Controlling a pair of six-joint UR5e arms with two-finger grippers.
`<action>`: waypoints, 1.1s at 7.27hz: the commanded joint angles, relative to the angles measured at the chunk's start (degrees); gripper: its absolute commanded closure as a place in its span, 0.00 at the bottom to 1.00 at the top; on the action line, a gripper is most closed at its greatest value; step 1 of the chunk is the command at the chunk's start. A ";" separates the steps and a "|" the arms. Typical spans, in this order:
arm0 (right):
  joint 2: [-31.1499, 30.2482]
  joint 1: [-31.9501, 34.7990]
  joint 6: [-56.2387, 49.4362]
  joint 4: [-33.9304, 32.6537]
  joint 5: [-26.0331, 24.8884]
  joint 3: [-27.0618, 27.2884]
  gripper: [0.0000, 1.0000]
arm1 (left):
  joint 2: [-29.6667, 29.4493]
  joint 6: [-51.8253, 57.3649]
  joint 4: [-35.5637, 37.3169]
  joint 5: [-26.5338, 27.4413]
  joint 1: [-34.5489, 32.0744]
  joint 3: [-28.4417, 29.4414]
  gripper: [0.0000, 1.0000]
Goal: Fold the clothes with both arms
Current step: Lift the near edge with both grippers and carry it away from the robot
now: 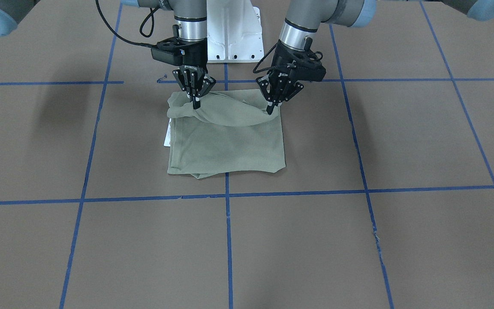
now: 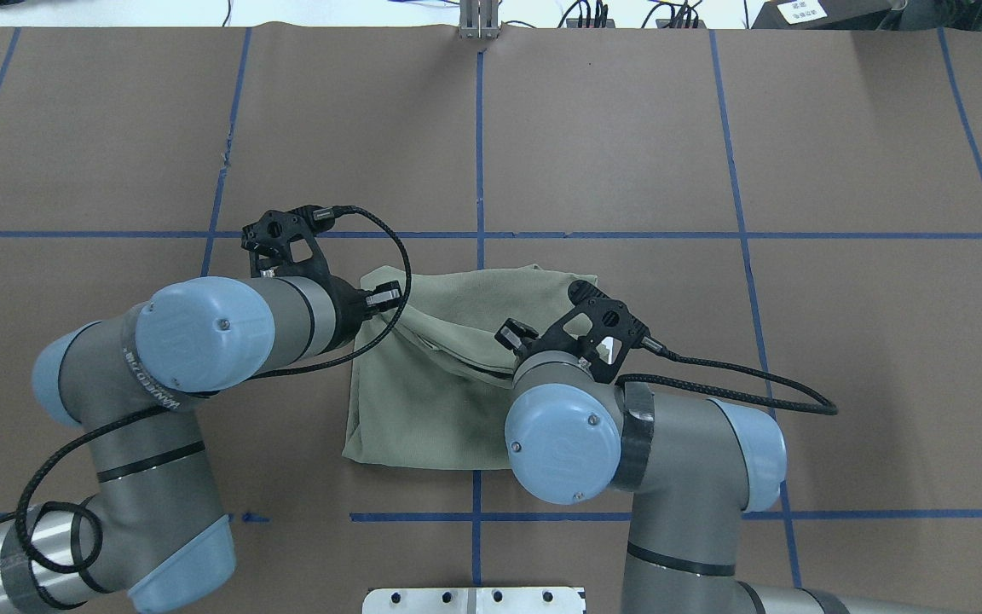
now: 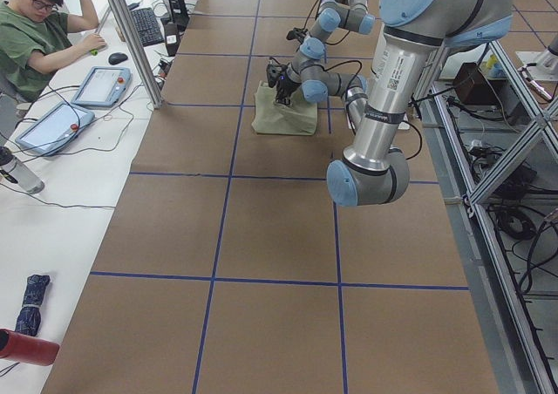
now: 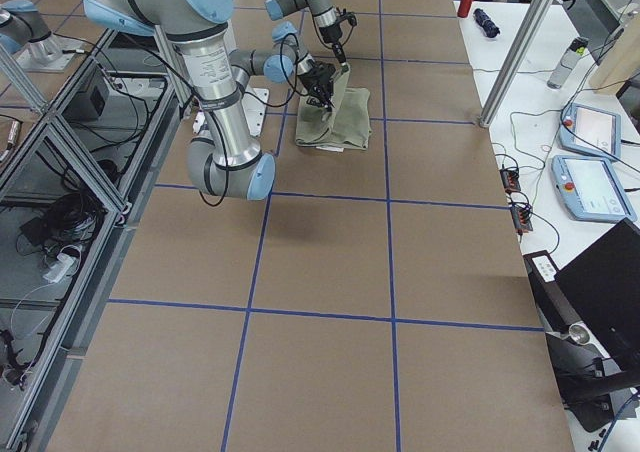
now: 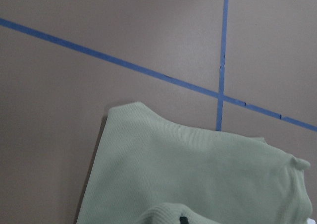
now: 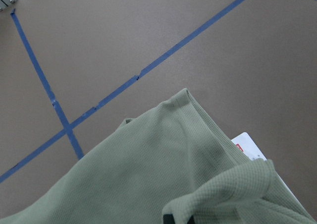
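Clamped on cloth, left gripper (image 1: 273,108) and right gripper (image 1: 196,103) hold the robot-side edge of the green shirt (image 1: 225,146) raised above its folded rest, mid-way across the table (image 1: 358,240); a white tag (image 1: 167,135) peeks out beside it.

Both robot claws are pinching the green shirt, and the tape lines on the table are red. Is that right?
Not quite. The left gripper and the right gripper are both pinching the green shirt, but the tape lines on the table are blue, not red. The exterior front-facing view shows this clearly.
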 commanded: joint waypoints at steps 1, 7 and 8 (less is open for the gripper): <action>2.17 3.73 -1.57 5.62 2.97 -7.71 1.00 | -1.92 1.43 -6.56 0.12 -1.84 9.46 1.00; 6.66 8.23 -7.98 8.38 6.24 -16.27 0.45 | -2.46 3.19 -7.29 0.12 -2.55 11.70 0.83; 6.92 8.31 -11.40 8.55 5.98 -16.88 0.00 | -2.37 7.89 -7.64 0.03 -2.63 11.79 0.01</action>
